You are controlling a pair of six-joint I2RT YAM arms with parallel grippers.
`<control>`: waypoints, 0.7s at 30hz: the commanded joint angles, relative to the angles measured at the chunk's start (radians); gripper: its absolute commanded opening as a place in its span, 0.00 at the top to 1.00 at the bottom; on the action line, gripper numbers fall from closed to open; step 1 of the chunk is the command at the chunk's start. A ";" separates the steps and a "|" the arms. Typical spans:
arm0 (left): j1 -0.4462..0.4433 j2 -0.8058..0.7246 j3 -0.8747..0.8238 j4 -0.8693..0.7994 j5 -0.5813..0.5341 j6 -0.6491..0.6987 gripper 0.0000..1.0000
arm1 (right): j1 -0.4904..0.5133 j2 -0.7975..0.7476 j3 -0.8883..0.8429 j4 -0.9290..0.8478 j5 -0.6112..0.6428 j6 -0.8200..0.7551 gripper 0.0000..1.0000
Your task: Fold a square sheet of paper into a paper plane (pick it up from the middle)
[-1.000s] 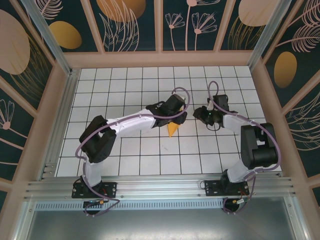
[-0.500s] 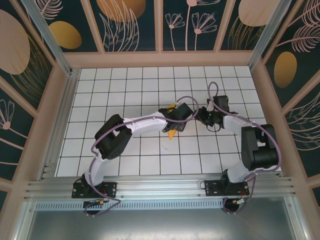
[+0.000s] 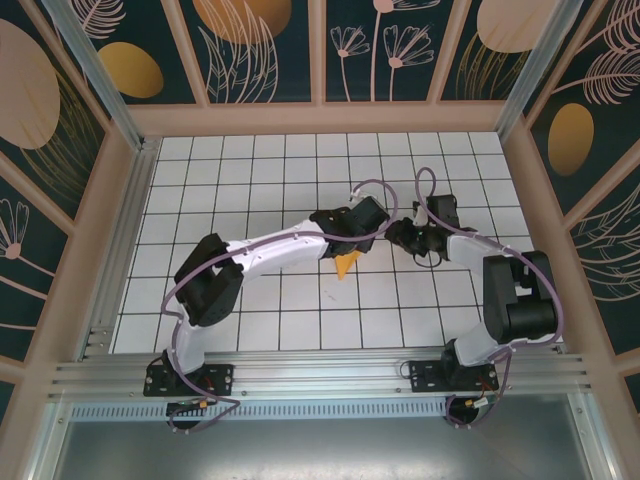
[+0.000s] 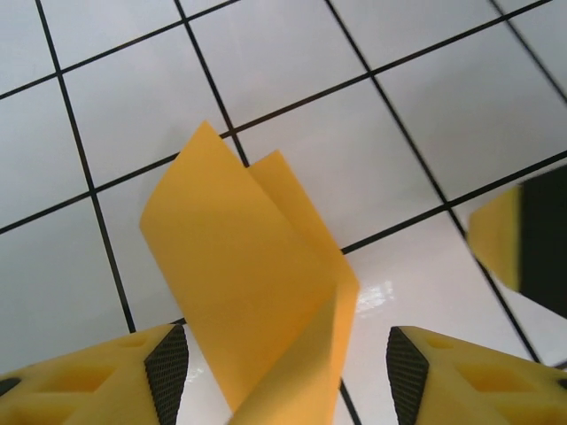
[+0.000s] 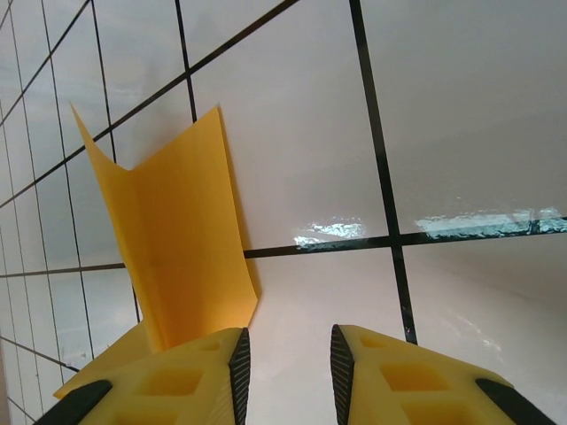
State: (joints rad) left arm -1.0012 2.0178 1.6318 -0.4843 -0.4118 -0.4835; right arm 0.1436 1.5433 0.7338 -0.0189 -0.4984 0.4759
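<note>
The orange sheet of paper (image 4: 257,283) is folded into a narrow paper plane shape with two flaps rising from a centre crease. It stands on the white tiles below the wide-apart pads (image 4: 168,372) of my left gripper (image 4: 285,381), which is open well above it. From above, only its pointed tip (image 3: 346,264) sticks out from under the left gripper (image 3: 350,243). My right gripper (image 3: 393,236) is just to the right. In the right wrist view the paper (image 5: 177,239) stands left of the right gripper (image 5: 290,372), whose jaws are slightly apart and have nothing between them.
The white gridded table (image 3: 250,170) is enclosed by wooden walls (image 3: 330,118) at the back and both sides. A metal rail (image 3: 320,375) runs along the near edge. One right-gripper finger (image 4: 523,239) shows at the right edge of the left wrist view.
The left arm's elbow swung right, then back left, and its gripper stayed over the paper. The right gripper's jaws parted a little. The paper's tip barely shifted.
</note>
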 commanded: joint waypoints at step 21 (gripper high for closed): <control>-0.054 0.158 0.070 -0.136 -0.071 -0.163 0.47 | -0.012 -0.088 -0.010 -0.038 0.053 -0.034 0.65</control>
State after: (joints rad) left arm -1.0595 2.1681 1.7031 -0.6025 -0.4446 -0.6228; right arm 0.1425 1.4746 0.7334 -0.0357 -0.4603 0.4679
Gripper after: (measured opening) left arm 0.532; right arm 0.353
